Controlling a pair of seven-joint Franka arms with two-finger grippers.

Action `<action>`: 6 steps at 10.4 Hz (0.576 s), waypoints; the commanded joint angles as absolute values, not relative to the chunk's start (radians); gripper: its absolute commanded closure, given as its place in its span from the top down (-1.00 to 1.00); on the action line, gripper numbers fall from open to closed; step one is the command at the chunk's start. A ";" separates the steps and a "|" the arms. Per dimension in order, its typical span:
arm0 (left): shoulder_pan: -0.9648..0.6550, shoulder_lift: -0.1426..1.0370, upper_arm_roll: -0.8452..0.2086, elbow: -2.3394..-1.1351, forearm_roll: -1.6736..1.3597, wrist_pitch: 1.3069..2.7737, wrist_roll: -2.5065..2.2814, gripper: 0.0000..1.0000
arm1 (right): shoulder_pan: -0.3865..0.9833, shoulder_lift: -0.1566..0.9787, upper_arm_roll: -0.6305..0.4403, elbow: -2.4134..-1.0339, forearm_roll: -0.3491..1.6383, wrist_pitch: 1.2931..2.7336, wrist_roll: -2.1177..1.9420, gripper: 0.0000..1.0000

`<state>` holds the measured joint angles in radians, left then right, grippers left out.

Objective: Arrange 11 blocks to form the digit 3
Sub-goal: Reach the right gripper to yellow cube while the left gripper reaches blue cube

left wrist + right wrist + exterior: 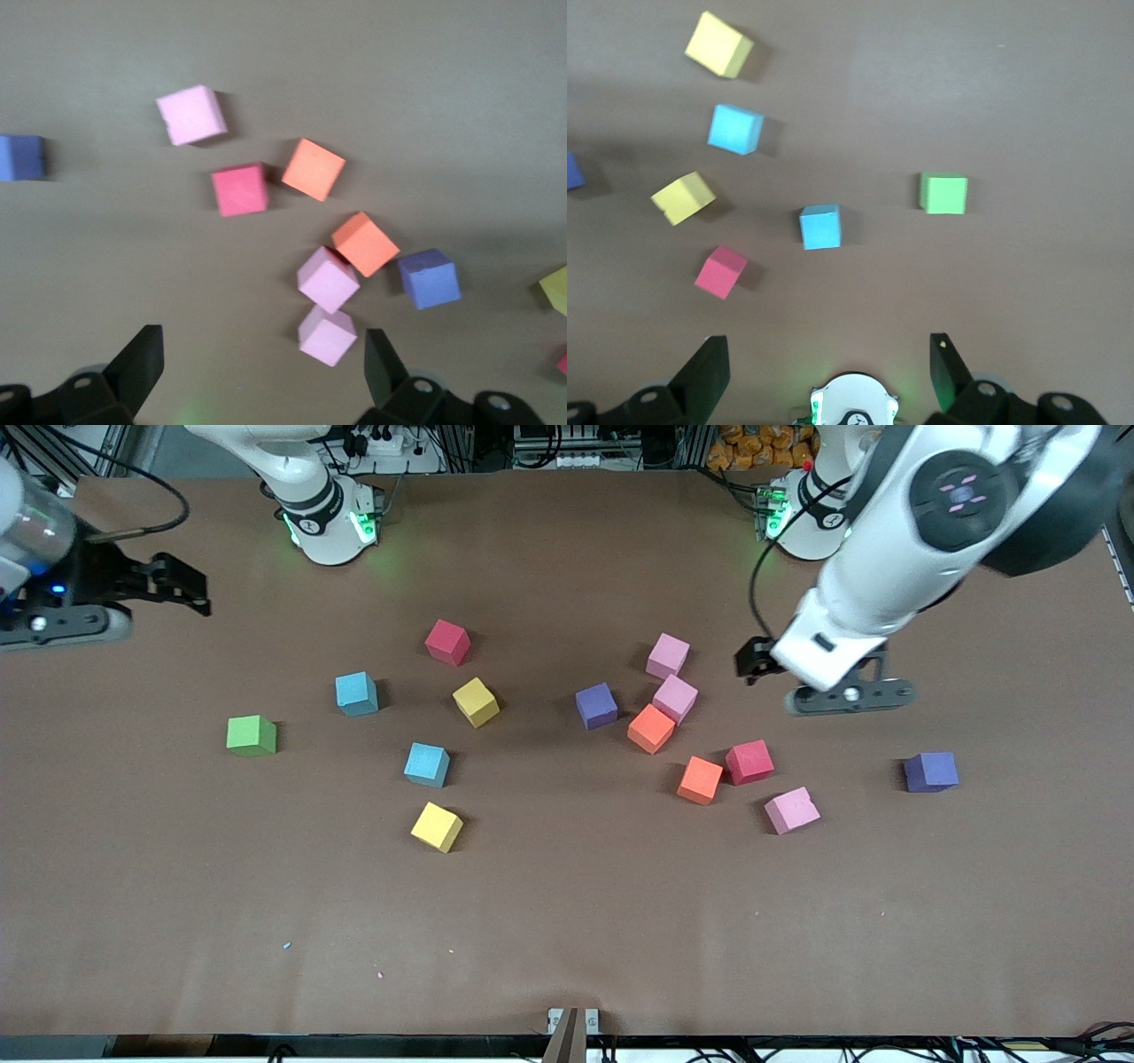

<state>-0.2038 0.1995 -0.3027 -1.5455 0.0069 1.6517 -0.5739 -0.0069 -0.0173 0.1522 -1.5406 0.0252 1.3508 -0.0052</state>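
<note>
Brown paper covers the surface (567, 921), and fourteen small foam cubes lie scattered across its middle with no digit started yet.

Toward the right arm's end sit a green cube (252, 735), two light blue blocks (357, 693) (427, 764), two yellow blocks (476, 701) (437, 826) and a red block (447, 642). Toward the left arm's end lies a tighter cluster: a purple block (596, 706), two pink blocks (667, 655) (675, 697), the second touching an orange block (652, 728), then another orange block (700, 779) touching a second red block (749, 762), and a third pink block (791, 810). A second purple block (930, 771) sits well apart, nearest the left arm's edge.

The left gripper (802, 682) hangs over bare surface just beside the pink pair, fingers (142, 363) spread wide and empty. The right gripper (177, 589) hovers over the edge of the surface at its own end, also spread wide and holding nothing.

Likely risks from here: the cluster is crowded, so fingers lowered around one pink or orange block could nudge a touching neighbour and skew it. Several blocks sit rotated, so a gripper not turned to match could catch corners and let soft foam twist out. The green cube is not wanted and could be picked by mistake. Both arms working the middle could also cross paths.
</note>
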 commanded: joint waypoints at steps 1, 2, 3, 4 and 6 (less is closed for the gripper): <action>-0.309 0.289 -0.301 -1.534 0.020 1.718 -0.713 1.00 | -0.005 -0.020 0.210 -1.601 0.052 1.405 -0.002 1.00; -0.357 0.332 -0.301 -1.543 0.021 1.768 -0.791 1.00 | -0.003 -0.020 0.241 -1.630 0.052 1.434 0.003 1.00; -0.398 0.371 -0.301 -1.558 0.021 1.829 -0.875 1.00 | 0.001 -0.021 0.248 -1.679 0.052 1.484 0.003 1.00; -0.426 0.402 -0.301 -1.575 0.021 1.882 -0.918 1.00 | 0.006 -0.020 0.262 -1.721 0.052 1.529 0.003 1.00; -0.475 0.461 -0.299 -1.604 0.021 1.975 -0.997 1.00 | 0.008 -0.018 0.322 -1.808 0.052 1.636 0.003 1.00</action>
